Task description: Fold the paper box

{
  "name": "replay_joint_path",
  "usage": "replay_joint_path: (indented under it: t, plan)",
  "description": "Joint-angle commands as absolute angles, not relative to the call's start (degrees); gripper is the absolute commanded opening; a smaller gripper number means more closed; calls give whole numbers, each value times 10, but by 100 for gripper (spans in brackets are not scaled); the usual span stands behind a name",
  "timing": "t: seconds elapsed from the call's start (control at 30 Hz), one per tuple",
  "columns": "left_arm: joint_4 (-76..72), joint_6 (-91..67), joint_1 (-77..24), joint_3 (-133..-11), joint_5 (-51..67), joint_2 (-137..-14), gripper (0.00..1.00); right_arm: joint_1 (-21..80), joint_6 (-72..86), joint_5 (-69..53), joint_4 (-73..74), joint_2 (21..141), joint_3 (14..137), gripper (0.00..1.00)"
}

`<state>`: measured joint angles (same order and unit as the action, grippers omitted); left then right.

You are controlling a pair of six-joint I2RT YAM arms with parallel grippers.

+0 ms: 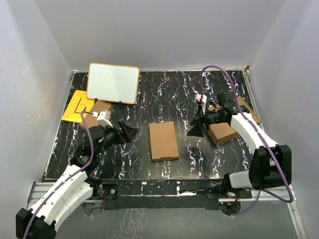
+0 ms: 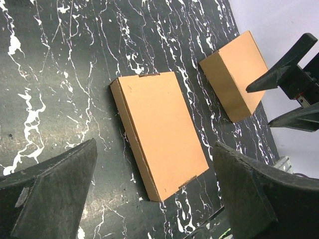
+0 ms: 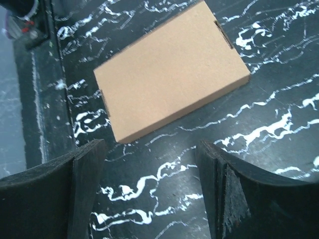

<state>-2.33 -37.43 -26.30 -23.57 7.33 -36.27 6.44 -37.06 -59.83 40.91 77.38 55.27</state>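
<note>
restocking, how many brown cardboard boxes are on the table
3: the paper box mid-table, a second box by the right tool, partly hidden behind the right arm, a third box by the yellow sheet at left. Arms may hide more.

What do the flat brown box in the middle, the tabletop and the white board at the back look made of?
The box looks like thin brown cardboard, matte, with cut tab slots at its ends. The tabletop is black with white veins, marble-look, possibly a printed sheet. The board is a glossy white panel in a tan frame, probably a whiteboard.
</note>
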Motion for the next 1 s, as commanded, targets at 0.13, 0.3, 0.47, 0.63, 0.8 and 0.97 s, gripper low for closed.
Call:
replay_joint_path:
  t: [0.13, 0.3, 0.47, 0.63, 0.8, 0.97]
  plan:
    - [-89, -415, -260, -183, 77, -333, 97, 62, -267, -695, 308, 779, 500, 81]
    - [-130, -460, -260, -146, 57, -306, 97, 62, -239, -708, 280, 781, 482, 85]
    - [-179, -518, -260, -106, 53, -312, 97, 62, -205, -714, 246, 782, 469, 88]
    - [-308, -542, -260, -51, 63, -350, 97, 63, -148, -725, 191, 798, 456, 88]
    - [-472, -564, -260, -24, 82, -453, 97, 80, -117, -721, 167, 827, 462, 87]
    - [-433, -511, -260, -85, 123, -526, 97, 102, -95, -688, 121, 843, 453, 87]
